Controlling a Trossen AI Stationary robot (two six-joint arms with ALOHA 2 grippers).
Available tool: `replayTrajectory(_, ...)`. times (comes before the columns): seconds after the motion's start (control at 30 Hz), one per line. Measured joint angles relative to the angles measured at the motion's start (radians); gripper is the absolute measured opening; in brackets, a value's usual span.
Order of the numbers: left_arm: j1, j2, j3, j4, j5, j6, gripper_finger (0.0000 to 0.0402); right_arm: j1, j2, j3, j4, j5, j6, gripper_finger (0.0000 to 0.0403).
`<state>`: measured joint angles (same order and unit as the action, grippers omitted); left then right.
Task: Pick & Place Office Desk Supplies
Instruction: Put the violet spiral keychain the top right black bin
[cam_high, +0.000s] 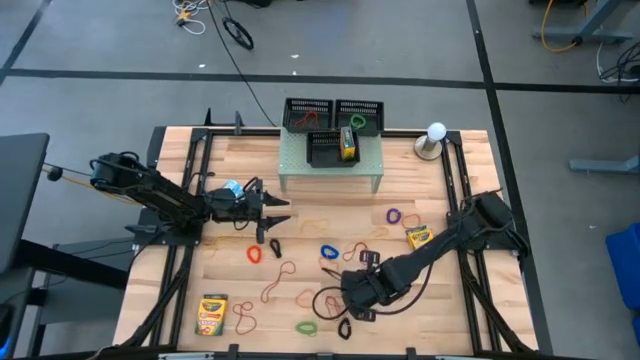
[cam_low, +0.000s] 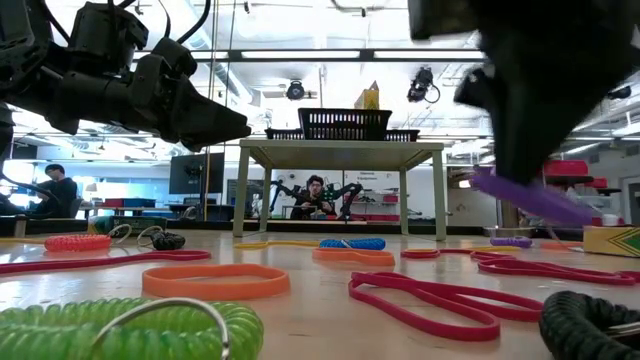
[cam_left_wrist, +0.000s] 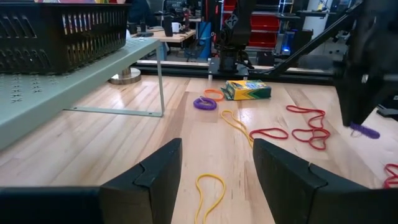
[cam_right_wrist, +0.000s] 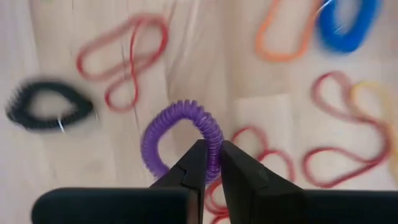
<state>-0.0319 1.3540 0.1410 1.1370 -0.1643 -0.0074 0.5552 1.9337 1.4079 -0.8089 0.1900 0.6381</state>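
Note:
My right gripper (cam_right_wrist: 213, 149) is shut on a purple coil loop (cam_right_wrist: 177, 127), above the near middle of the table (cam_high: 355, 292). Beneath it lie rubber-band loops: red (cam_right_wrist: 124, 56), orange (cam_right_wrist: 283, 37), blue (cam_right_wrist: 345, 25) and a black coil (cam_right_wrist: 46, 112). Crayon boxes lie flat at the near left (cam_high: 212, 313) and the right (cam_high: 419, 236); another sits in a tray on the riser (cam_high: 348, 142). My left gripper (cam_left_wrist: 214, 180) hangs open and level over the table's left middle (cam_high: 275, 212), with nothing between its fingers. My right gripper pinches one side of the purple coil's ring (cam_right_wrist: 214, 144) between its two fingertips. The fingers come from above, pointing steeply down. The coil is lifted clear of the table and hangs below the fingers (cam_low: 530, 198).
Two black mesh trays (cam_high: 333, 113) stand on the far edge of a pale green riser (cam_high: 330, 165), which carries a third tray. A white-knobbed stand (cam_high: 435, 140) is at the far right. Loose bands and coils are scattered across the table's middle and near part (cam_low: 215, 282).

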Motion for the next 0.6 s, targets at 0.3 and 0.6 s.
replayTrajectory(0.3, 0.0, 0.0, 0.0, 0.001, 0.0, 0.0, 0.0205, -0.049, -0.099, 0.162, -0.161, 0.137, 0.047, 0.0041)
replayTrajectory(0.6, 0.0, 0.0, 0.0, 0.002, 0.0, 0.0, 0.0205, -0.232, -0.215, 0.351, -0.283, 0.281, 0.058, 0.0041)
